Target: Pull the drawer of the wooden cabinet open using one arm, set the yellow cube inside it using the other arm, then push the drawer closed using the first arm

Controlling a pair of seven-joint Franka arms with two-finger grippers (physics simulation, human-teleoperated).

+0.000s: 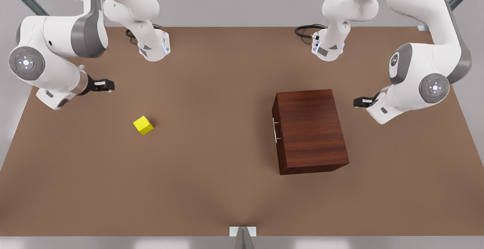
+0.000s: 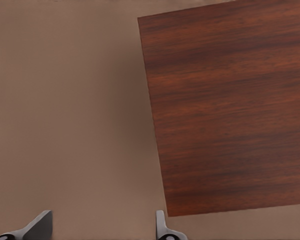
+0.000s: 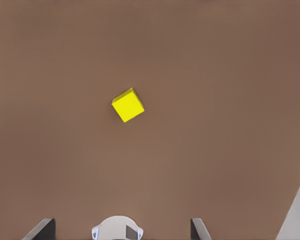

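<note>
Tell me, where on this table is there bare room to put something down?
Most of the brown table is bare: the wide stretch between the yellow cube and the wooden cabinet, and the whole near edge. It is tighter beside the cabinet's far side, where the left gripper hovers.

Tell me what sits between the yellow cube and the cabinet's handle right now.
Nothing: in the front view only bare brown table separates the yellow cube from the silver handle on the wooden cabinet.

left gripper [image 1: 357, 102]: front view's right, raised, fingers [image 2: 161, 227] spread | right gripper [image 1: 109, 85]: front view's left, raised, fingers [image 3: 197, 230] spread
</note>
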